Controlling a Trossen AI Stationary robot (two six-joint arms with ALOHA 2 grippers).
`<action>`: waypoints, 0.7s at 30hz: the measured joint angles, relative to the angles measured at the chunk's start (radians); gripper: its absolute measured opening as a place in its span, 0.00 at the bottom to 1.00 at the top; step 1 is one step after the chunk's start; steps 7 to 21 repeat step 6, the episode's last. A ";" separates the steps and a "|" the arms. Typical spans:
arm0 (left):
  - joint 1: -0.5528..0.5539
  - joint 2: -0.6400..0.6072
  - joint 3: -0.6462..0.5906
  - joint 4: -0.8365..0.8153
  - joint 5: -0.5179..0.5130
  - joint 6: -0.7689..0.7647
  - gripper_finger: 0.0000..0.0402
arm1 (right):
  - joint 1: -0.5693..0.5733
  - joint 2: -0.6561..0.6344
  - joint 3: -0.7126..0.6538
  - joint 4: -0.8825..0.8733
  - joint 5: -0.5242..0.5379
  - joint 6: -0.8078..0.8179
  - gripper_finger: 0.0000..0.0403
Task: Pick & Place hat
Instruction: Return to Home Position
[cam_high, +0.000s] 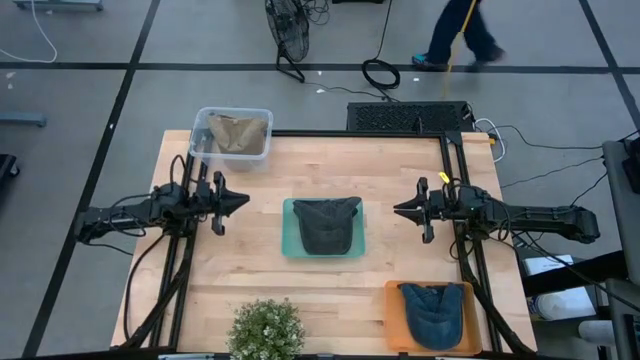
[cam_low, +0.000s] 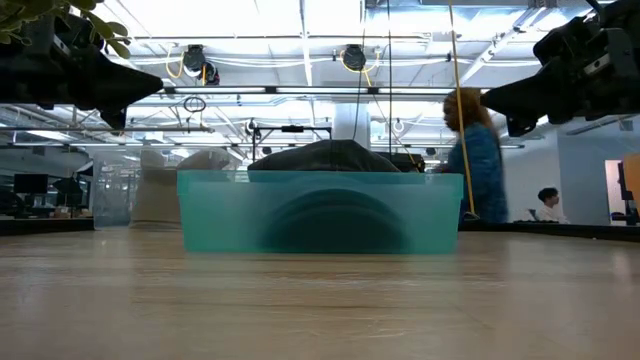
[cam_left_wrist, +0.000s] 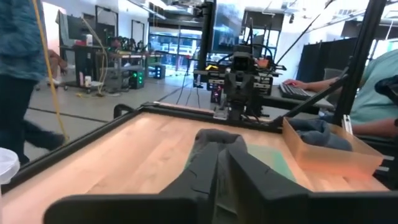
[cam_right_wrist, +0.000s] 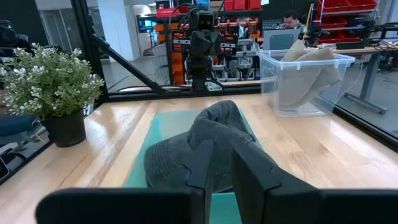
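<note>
The left arm reaches level over the table (cam_high: 250, 270), its left gripper (cam_high: 243, 203) pointing inward with fingers pressed together. At centre, the black cap (cam_high: 326, 224) lies inside the green bin (cam_high: 291, 246). The right gripper (cam_high: 398, 210) faces it from the right, fingers likewise together.

This is a robotics lab in an open industrial hall. A pale wooden butcher-block tabletop (cam_high: 260, 270) sits in a black metal frame (cam_high: 400, 134) carrying a dark left arm (cam_high: 130, 212) and a dark right arm (cam_high: 540, 215), on a grey concrete floor marked with dark tape lines (cam_high: 200, 40); a coil of black cable (cam_high: 381, 73) and a black wire-caged floor fan (cam_high: 289, 35) sit beyond the tabletop's far edge. Around it are shelves of red plastic storage bins (cam_right_wrist: 348, 15), a seated person (cam_right_wrist: 290, 22) at a desk, a black keyboard (cam_left_wrist: 295, 91), and a high ceiling of exposed beams and strip lights (cam_low: 300, 20) with yellow hanging cable reels (cam_low: 195, 62)
</note>
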 joint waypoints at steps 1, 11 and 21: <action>0.000 0.000 0.000 0.000 -0.001 -0.003 0.11 | 0.000 0.000 0.000 0.000 0.000 0.000 0.11; 0.000 0.000 0.000 0.000 -0.001 -0.002 0.11 | 0.000 0.000 0.000 0.000 0.000 0.000 0.11; 0.000 0.000 0.000 0.000 -0.001 -0.002 0.11 | 0.000 0.000 0.000 0.000 0.000 0.000 0.11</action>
